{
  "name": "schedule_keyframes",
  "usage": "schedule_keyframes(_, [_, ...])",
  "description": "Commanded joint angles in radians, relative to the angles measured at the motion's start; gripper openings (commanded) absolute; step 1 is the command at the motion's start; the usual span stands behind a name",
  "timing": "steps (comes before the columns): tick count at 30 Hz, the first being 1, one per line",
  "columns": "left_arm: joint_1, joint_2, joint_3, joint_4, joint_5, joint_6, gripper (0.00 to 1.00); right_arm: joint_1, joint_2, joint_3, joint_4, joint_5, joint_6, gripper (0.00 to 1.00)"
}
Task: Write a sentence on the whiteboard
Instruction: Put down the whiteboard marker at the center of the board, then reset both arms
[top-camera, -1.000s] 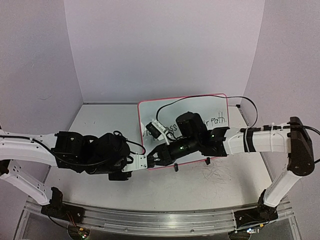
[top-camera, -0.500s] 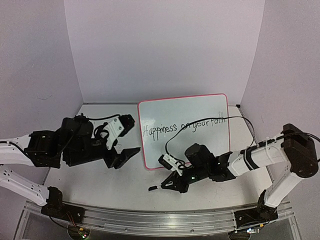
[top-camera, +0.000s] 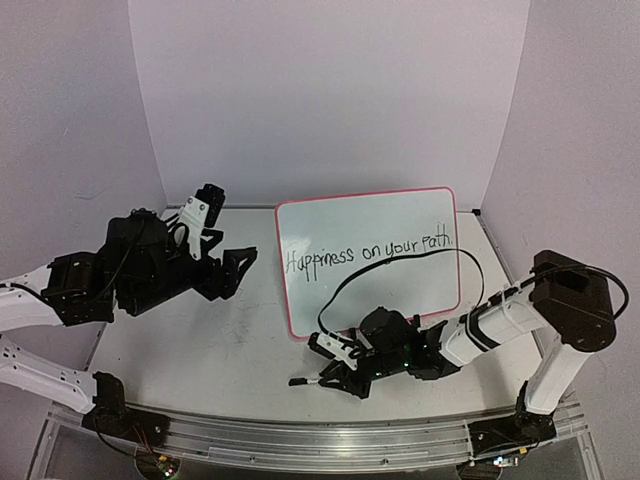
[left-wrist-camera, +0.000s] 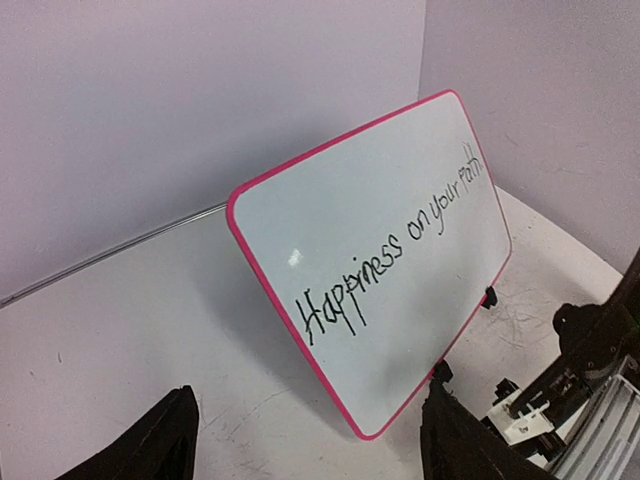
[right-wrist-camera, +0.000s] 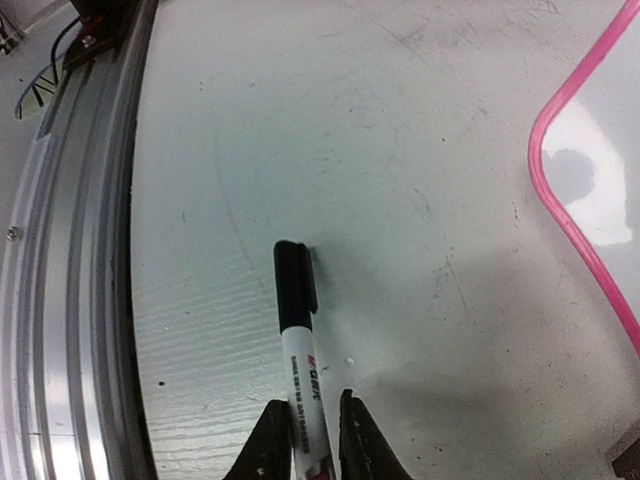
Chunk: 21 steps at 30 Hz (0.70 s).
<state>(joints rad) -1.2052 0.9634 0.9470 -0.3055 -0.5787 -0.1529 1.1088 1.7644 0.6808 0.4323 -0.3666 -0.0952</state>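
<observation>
Whiteboard (top-camera: 370, 215): red rim, stands tilted back on table (top-camera: 200, 340), centre-right. Sentence (top-camera: 365, 253): black handwriting, "Happiness on your path."

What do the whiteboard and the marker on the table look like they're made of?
The whiteboard looks like a glossy white panel, perhaps coated metal or melamine, since it catches a light glare. Its rim looks like pink-red plastic. The marker looks like smooth plastic, with a white printed barrel and a black cap.
</observation>
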Motion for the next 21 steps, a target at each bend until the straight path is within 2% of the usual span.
schedule_keyframes(1, [0.022,-0.012,0.058,0.012,-0.110,-0.037,0.77,0.004,0.018,-0.008,0.039,0.068,-0.064,0.21])
schedule_keyframes(4, [0.033,-0.011,0.082,0.001,-0.122,-0.035,0.77,0.009,-0.015,-0.007,0.035,0.081,-0.059,0.27])
schedule_keyframes(9, [0.065,-0.005,0.123,-0.027,-0.133,-0.042,0.80,0.012,-0.257,-0.007,-0.045,0.170,0.037,0.44])
schedule_keyframes(10, [0.069,-0.010,0.128,-0.027,-0.129,-0.047,0.81,0.012,-0.325,-0.004,-0.093,0.238,0.060,0.48])
schedule_keyframes(12, [0.080,-0.021,0.146,-0.027,-0.115,-0.065,0.84,0.011,-0.447,0.029,-0.215,0.422,0.147,0.63])
schedule_keyframes(15, [0.088,-0.024,0.189,-0.004,-0.092,-0.064,0.89,0.008,-0.608,0.141,-0.444,0.694,0.213,0.75])
schedule_keyframes(18, [0.090,-0.006,0.270,0.019,-0.089,-0.020,0.92,0.007,-0.754,0.249,-0.585,0.906,0.244,0.94])
schedule_keyframes(19, [0.090,0.002,0.301,0.026,-0.092,-0.002,0.92,0.008,-0.800,0.288,-0.617,0.962,0.240,0.98])
schedule_keyframes(21, [0.090,0.011,0.349,0.049,-0.078,0.030,0.93,0.007,-0.873,0.358,-0.644,1.003,0.217,0.98])
